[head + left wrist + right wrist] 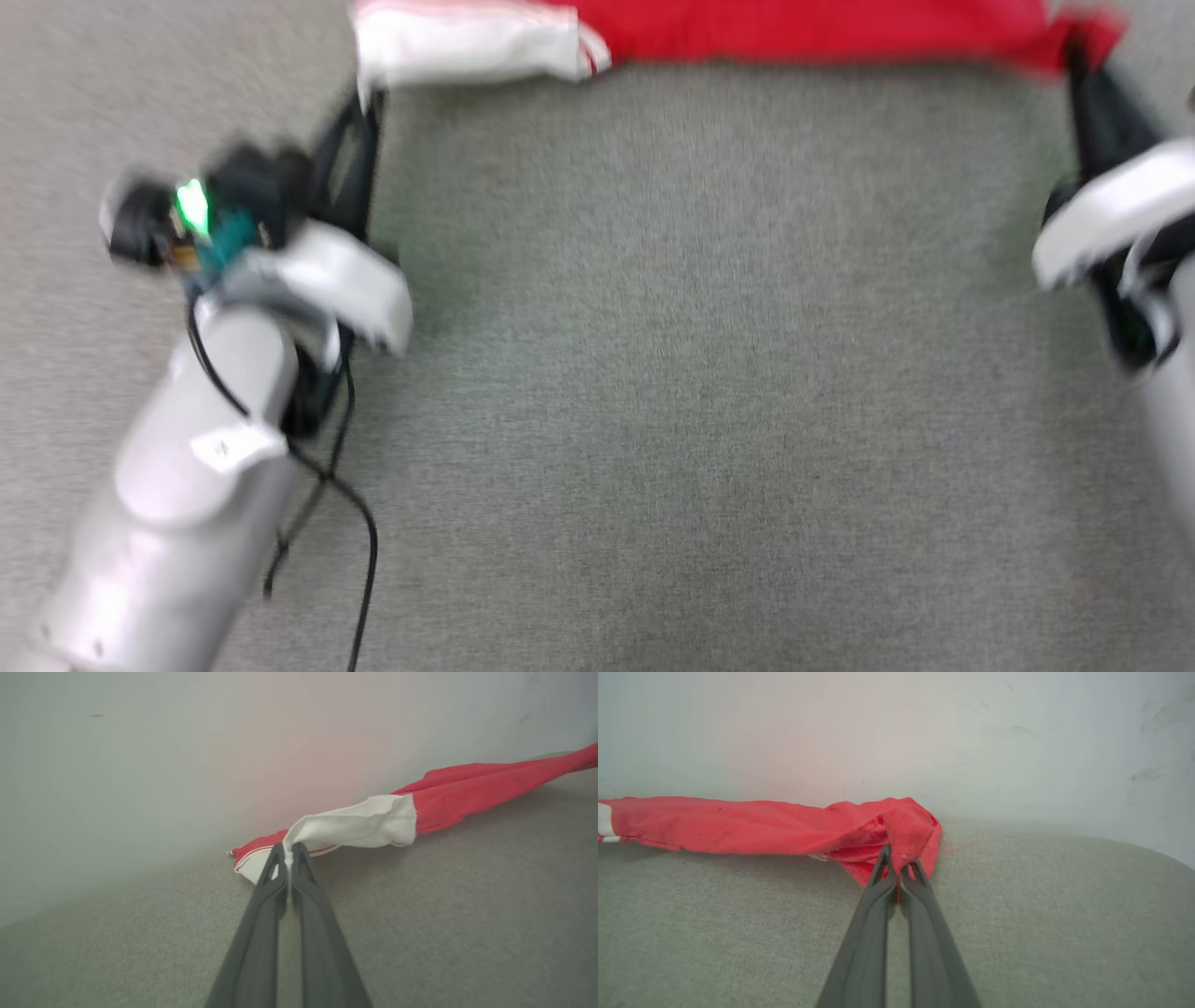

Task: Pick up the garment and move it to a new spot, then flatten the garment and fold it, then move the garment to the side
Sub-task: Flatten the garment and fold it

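The garment (803,30) is a red shirt with a white sleeve, stretched in a band along the top edge of the head view over the grey surface. My left gripper (366,93) is shut on the white sleeve end (355,823); in the left wrist view its fingertips (288,851) pinch the white cloth. At the upper right, my right gripper (1075,58) is shut on the red corner (906,826), and the right wrist view has those fingertips (899,858) clamped into bunched red fabric. Most of the shirt is beyond the head view's top edge.
A grey fabric surface (709,373) spreads wide between the two arms. A pale wall (896,732) rises just behind the garment in both wrist views. A black cable (359,523) hangs along my left forearm (187,485).
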Controlling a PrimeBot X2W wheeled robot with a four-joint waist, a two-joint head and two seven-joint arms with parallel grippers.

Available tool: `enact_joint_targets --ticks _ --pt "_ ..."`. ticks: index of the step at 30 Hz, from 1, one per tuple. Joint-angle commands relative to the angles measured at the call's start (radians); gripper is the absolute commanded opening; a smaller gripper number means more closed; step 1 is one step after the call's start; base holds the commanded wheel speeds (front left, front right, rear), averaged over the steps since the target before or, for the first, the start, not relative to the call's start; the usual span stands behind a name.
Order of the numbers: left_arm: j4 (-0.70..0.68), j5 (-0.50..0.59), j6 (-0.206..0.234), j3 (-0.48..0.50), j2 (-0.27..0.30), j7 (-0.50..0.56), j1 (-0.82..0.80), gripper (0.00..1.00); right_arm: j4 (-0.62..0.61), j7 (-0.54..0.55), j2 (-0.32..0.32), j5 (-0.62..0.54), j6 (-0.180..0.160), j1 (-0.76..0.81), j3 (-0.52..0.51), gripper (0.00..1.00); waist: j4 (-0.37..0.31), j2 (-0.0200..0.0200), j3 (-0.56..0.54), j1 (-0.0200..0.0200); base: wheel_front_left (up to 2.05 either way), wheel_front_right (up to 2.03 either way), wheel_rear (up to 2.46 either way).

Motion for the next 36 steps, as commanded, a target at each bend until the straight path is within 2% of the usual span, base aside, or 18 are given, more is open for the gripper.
enact_joint_targets --ticks 1,12,22,30,36 --pt "-0.003 -0.007 0.005 -0.004 0.001 -0.001 0.026 0.00 -0.003 0.003 -0.006 0.013 -0.001 0.031 0.012 0.00 0.014 0.0000 -0.052 0.0003 0.00 0.00 0.00" --pt "-0.091 -0.084 0.041 -0.007 0.060 0.047 0.354 0.00 -0.052 0.074 -0.082 0.229 -0.001 0.263 0.163 0.00 0.028 0.0000 -0.206 0.0003 0.00 0.00 0.00" --pt "-0.281 -0.104 0.087 -0.043 0.131 0.123 0.602 0.00 -0.082 0.136 -0.135 0.395 -0.001 0.425 0.203 0.00 0.050 0.0000 -0.310 0.0003 0.00 0.00 0.00" --pt "-0.383 -0.150 0.074 -0.063 0.205 0.201 0.739 0.00 -0.145 0.223 -0.209 0.500 -0.002 0.552 0.237 0.00 0.052 0.0000 -0.380 0.0003 0.00 0.00 0.00" --pt "-0.461 -0.206 0.051 -0.080 0.263 0.272 0.838 0.00 -0.239 0.296 -0.269 0.593 -0.002 0.664 0.254 0.00 0.056 0.0000 -0.432 0.0003 0.00 0.00 0.00"
